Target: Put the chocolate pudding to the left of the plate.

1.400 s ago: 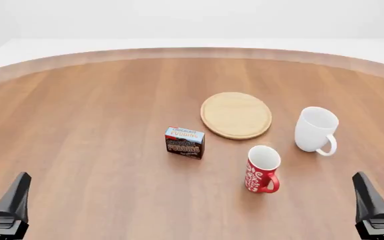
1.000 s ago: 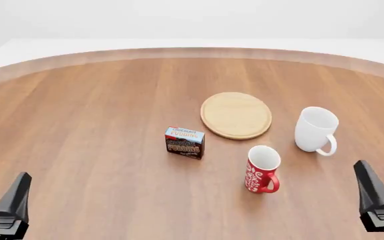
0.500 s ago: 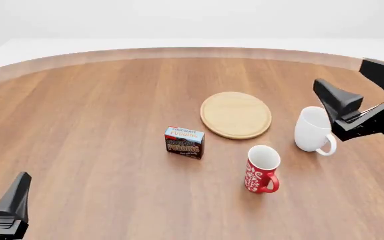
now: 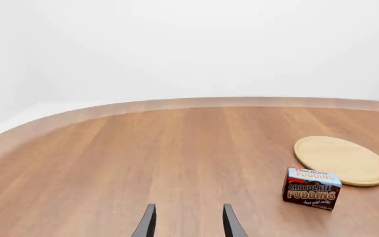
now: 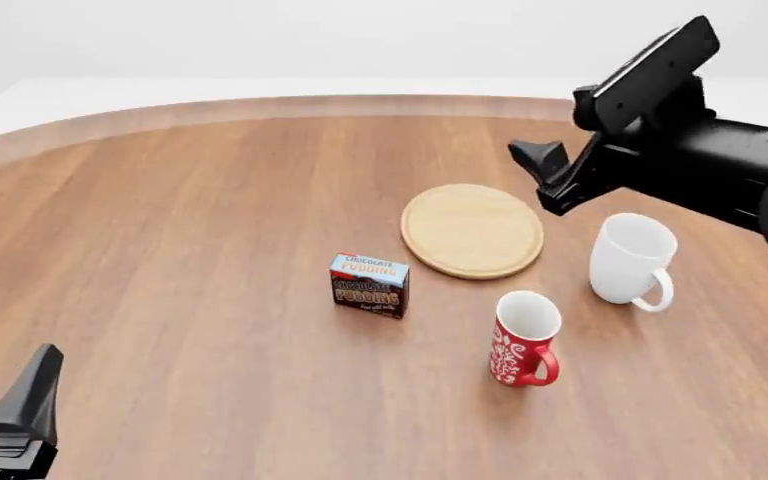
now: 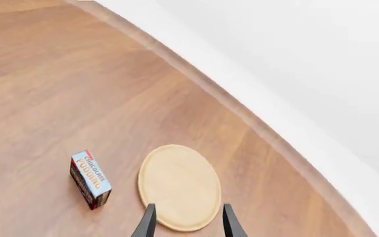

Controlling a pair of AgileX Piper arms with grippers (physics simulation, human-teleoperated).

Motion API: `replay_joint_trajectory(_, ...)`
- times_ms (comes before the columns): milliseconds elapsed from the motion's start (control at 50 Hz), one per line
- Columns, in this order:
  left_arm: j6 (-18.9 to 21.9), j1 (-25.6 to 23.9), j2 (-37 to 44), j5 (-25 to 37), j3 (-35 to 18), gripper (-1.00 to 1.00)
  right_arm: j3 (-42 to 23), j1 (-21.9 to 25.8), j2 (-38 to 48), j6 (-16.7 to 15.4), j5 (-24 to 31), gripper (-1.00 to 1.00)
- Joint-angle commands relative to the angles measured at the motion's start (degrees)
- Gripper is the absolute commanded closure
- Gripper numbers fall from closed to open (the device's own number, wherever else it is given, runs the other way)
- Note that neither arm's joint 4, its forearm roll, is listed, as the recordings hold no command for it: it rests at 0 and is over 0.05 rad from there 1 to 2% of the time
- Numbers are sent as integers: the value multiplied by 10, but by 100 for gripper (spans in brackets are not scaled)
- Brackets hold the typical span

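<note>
Item: chocolate pudding (image 5: 369,284), small dark-brown carton with a light-blue top band, standing upright on the table (image 5: 197,250). Position: just off the plate (image 5: 472,230) at its near-left edge, apart from it, not yet squarely left. Handling, by judgement: light, stiff cardboard, smooth-faced and easily toppled; best taken from above across its two broad printed faces.

Other stock: red mug (image 5: 524,338) near side of the plate; white mug (image 5: 631,258) right of the plate.

Right gripper (image 6: 185,219): empty, fingers parted, raised above the plate's right rim; half a second ago it hung over the white mug, so it has swung leftward and farther out.

Left gripper (image 4: 185,222): empty, fingers parted, well short of the plate, unchanged.
</note>
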Motion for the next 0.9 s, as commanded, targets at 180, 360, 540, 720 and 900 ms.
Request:
replay_joint_trajectory(180,0,0,0,0,0,-100,-68,18,131,-26,27,-100)
replay_joint_trajectory(360,0,0,0,0,0,-100,-82,41,181,-24,22,-100)
replay_joint_trajectory(540,0,0,0,0,0,-100,-81,64,221,-24,11,-100)
replay_joint_trajectory(720,0,0,0,0,0,-100,-74,86,250,-21,-5,-100)
replay_joint_trajectory(900,0,0,0,0,0,-100,-90,109,282,-13,-6,-100)
